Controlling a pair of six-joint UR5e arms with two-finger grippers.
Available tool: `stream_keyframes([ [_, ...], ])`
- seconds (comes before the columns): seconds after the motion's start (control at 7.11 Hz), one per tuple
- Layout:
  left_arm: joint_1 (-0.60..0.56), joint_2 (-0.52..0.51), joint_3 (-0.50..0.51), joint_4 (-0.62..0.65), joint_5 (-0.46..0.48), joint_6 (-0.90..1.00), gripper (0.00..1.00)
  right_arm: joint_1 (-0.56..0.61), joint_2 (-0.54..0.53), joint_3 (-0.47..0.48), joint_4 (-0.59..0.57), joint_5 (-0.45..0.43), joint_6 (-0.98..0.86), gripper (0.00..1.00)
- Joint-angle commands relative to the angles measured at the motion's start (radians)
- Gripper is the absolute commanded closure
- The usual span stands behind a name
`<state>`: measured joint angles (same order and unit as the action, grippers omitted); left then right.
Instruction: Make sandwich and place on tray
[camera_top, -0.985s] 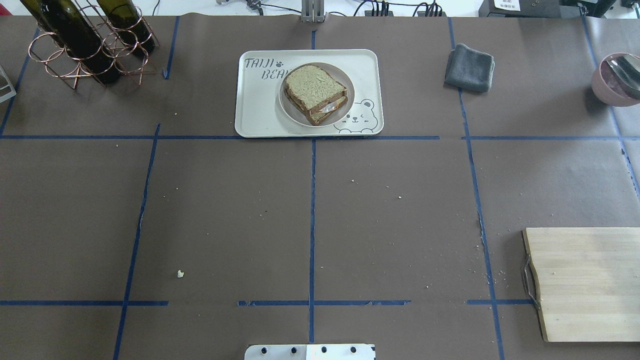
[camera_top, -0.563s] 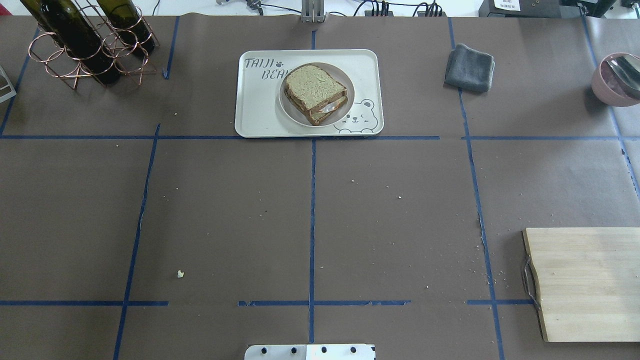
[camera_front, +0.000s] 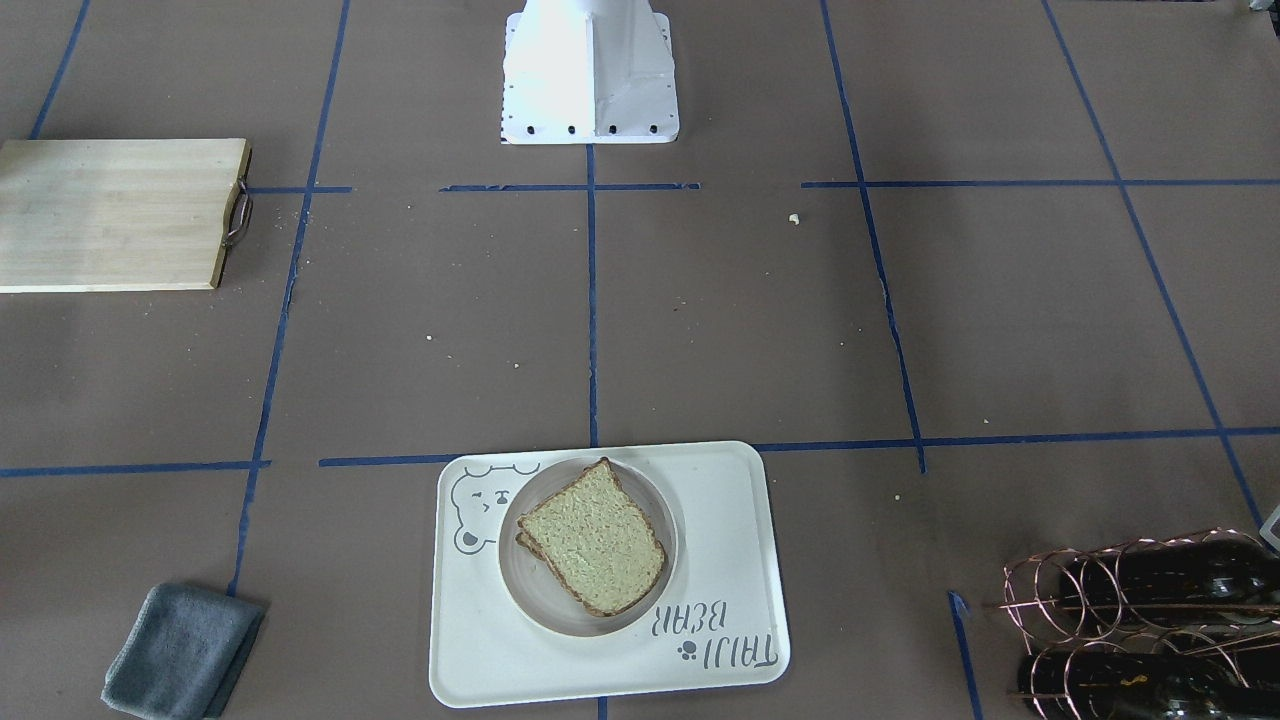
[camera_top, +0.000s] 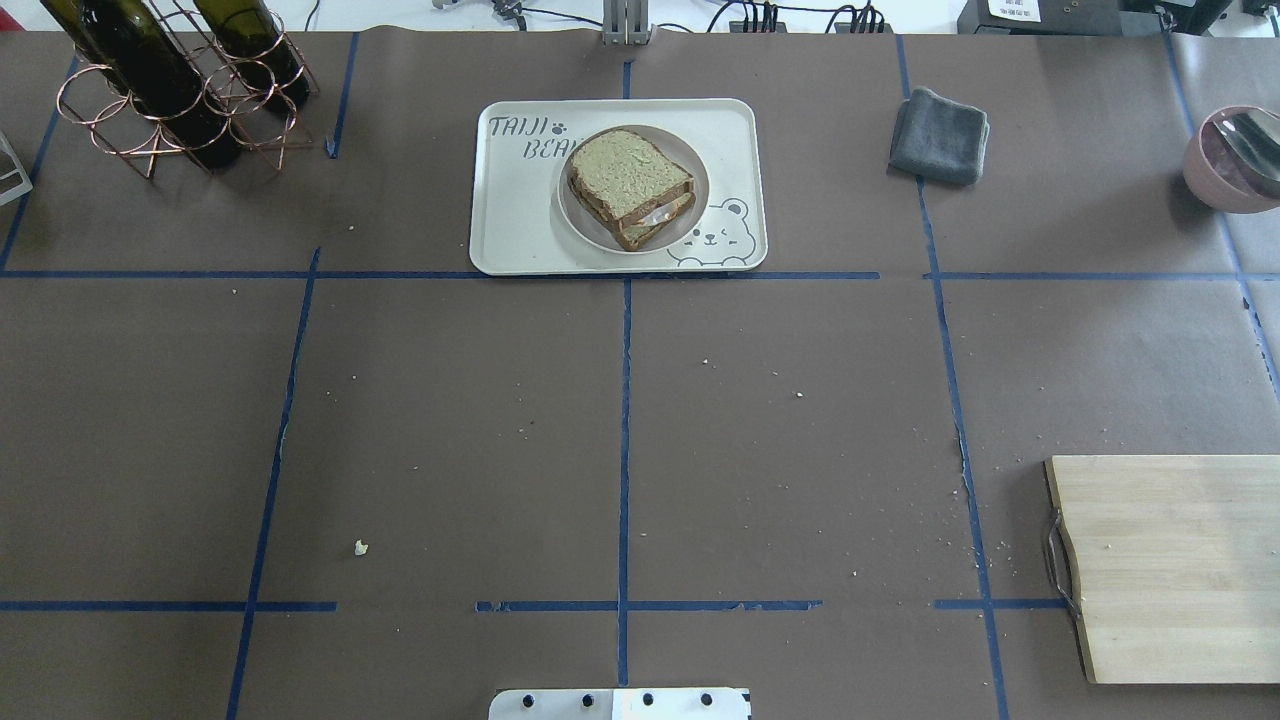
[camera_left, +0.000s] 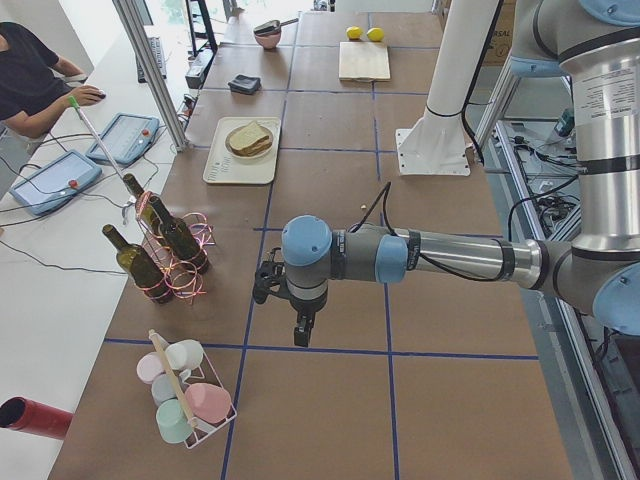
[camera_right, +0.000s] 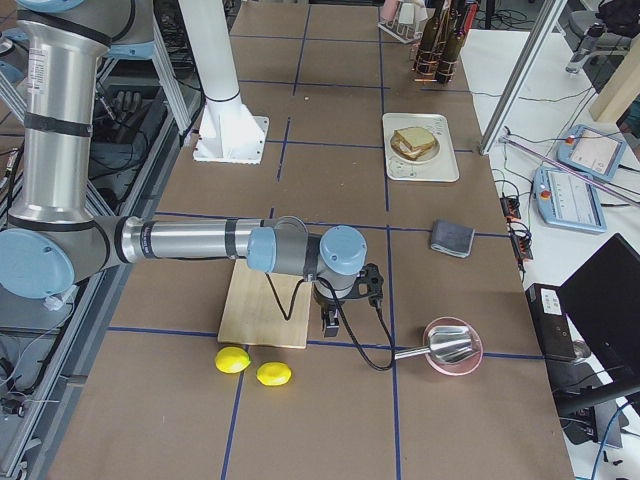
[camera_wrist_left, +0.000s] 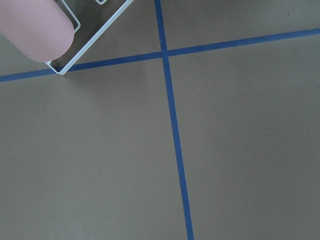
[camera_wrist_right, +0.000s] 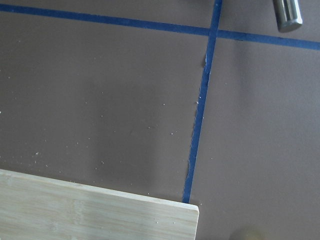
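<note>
The sandwich (camera_top: 628, 185) lies on a round beige plate (camera_top: 580, 218) on the cream bear tray (camera_top: 510, 220) at the far middle of the table. A white bit of egg (camera_top: 655, 215) peeks out between the two slices. The sandwich also shows in the front view (camera_front: 595, 548) and small in both side views. My left gripper (camera_left: 300, 335) hangs over bare table far from the tray, by the bottle rack. My right gripper (camera_right: 330, 322) hangs by the cutting board's edge. Both show only in side views, so I cannot tell whether they are open or shut.
A wooden cutting board (camera_top: 1170, 565) lies at the near right, with two lemons (camera_right: 250, 366) to the right of it. A grey cloth (camera_top: 940, 135) and a pink bowl (camera_top: 1235, 160) are at the far right. A copper bottle rack (camera_top: 180, 90) is at the far left, and a cup rack (camera_left: 185, 400) beyond it.
</note>
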<state>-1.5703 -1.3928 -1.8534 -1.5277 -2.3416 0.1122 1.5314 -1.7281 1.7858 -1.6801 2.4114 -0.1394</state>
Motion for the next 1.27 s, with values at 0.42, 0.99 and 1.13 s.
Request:
stream_keyframes([
  [0.42, -0.011, 0.052, -0.084, -0.002, -0.004, 0.000, 0.00, -0.004, -0.090, 0.128, 0.167, 0.014, 0.198, 0.00],
  [0.99, -0.010, 0.141, -0.187, 0.020, -0.004, 0.007, 0.00, -0.014, -0.107, 0.121, 0.197, 0.002, 0.189, 0.00],
  [1.13, -0.010, 0.140, -0.188, 0.017, 0.002, 0.007, 0.00, -0.014, -0.131, 0.124, 0.200, -0.006, 0.147, 0.00],
])
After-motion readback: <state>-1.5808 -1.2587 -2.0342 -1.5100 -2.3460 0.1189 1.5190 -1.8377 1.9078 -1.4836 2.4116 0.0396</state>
